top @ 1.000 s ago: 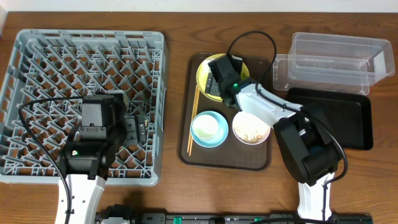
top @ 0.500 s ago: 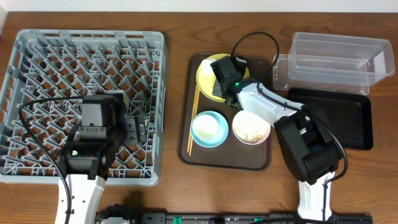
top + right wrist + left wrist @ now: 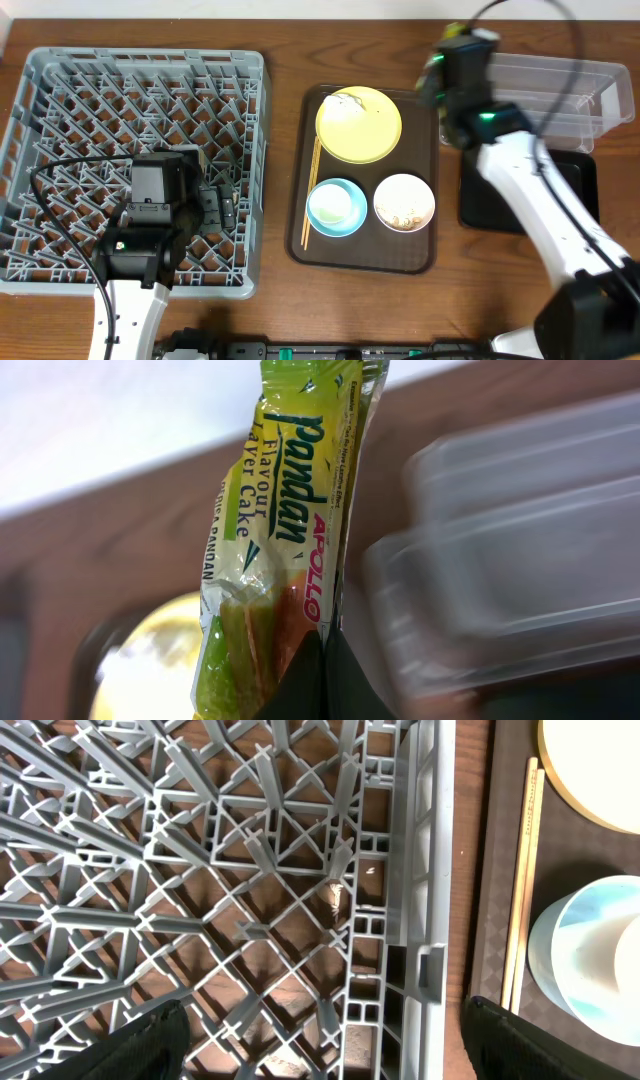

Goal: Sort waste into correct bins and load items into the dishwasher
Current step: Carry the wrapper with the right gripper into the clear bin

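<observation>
Right hand: closed on the snack wrapper, fingers pinching one end of the crinkled film so the printed length stands clear of them. Handling assessment: the wrapper looks very light, limp and slick, likely to flutter or slide out of a loose pinch. A firm hold on a bunched end, as now, appears sound, and on release it may cling to a pad. Pose: the right arm is stretched up and across the worktop, wrist raised, with the hand near the left end of the clear tub and just beyond the brown serving tray. The wrist view is blurred, so exact clearance over the tub rim cannot be judged. The black tray lies just in front of the tub. The yellow plate on the serving tray is bare of the wrapper. Left hand: fingers spread wide, holding nothing, low over the right side of the grey rack
</observation>
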Robot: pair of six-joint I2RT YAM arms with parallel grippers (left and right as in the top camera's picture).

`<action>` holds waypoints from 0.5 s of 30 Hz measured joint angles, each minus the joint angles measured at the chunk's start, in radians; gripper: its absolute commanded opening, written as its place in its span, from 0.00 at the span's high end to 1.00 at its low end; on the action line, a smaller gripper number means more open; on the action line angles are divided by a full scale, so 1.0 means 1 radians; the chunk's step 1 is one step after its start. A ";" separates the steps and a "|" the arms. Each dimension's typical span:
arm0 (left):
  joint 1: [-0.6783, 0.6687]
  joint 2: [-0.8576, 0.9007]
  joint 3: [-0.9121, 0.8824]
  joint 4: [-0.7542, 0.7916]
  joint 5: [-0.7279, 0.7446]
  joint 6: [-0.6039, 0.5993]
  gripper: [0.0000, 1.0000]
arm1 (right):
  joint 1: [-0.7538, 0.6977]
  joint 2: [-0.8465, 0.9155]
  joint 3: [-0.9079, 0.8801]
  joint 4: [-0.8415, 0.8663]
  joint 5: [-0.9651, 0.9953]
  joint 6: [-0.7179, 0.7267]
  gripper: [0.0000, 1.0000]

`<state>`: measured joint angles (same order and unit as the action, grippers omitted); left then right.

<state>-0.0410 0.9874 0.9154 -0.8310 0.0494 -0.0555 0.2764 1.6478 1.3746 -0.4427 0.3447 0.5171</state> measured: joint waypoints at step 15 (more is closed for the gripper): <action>0.000 0.000 0.000 0.000 0.000 0.000 0.11 | -0.357 0.069 -0.001 -0.021 -0.041 0.025 0.55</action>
<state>-0.0410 0.9874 0.9154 -0.8310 0.0498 -0.0555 -0.0811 1.7168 1.3735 -0.4637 0.3035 0.5423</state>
